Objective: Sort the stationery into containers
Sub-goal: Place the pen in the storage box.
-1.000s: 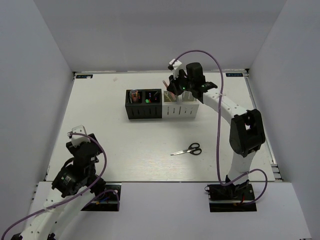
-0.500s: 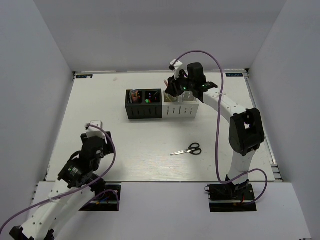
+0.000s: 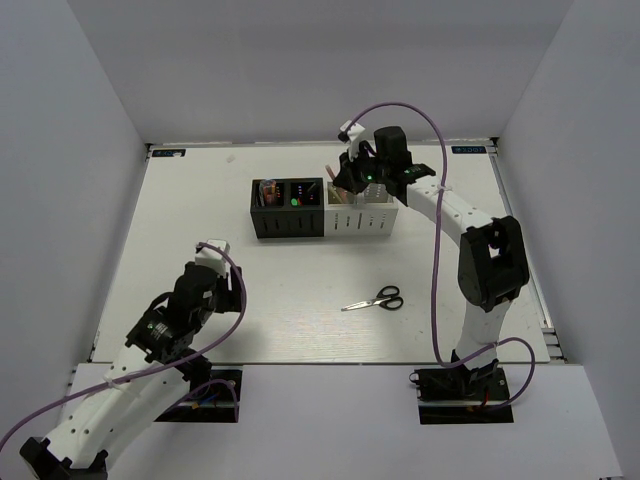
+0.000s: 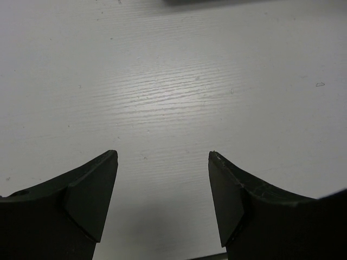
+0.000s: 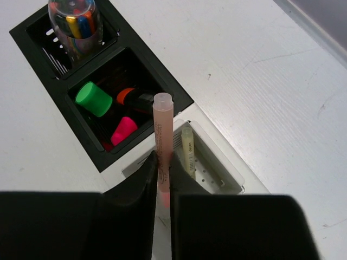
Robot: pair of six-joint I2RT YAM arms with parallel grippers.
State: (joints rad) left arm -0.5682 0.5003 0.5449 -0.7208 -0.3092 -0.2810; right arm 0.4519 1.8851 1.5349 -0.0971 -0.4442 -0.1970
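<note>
The right pincer (image 5: 162,162) is clamping a thin pink stick (image 5: 163,130) over the containers (image 3: 290,225), a joined row of four boxes sitting near the middle of the counter's (image 3: 200,200) far edge. In the right wrist view the stick's free end is lying over the rim shared by a black box and a white one. How high above them it is hanging cannot be told.

A yellow stick (image 5: 187,149) is already leaning in that white box. The black box next to it is holding highlighters with green (image 5: 93,99), orange (image 5: 126,96) and pink (image 5: 123,130) ends. The end black box is holding a clear cup (image 5: 73,16) of coloured items.

The step in hand looks like dropping the pink stick in with the yellow one. The fingers are already over the white box and can part there.

The left pincer (image 4: 162,179) is hanging with its fingers apart and nothing between them, over bare counter toward the near-left corner. The scissors (image 3: 375,299) are lying flat toward the near edge, right of its middle, well apart from both arms; they look like the last loose item.

Faint print is running along the pink stick's barrel, too small to read. Print is showing on the yellow stick too, and a small blue label at the counter's far-right corner.
</note>
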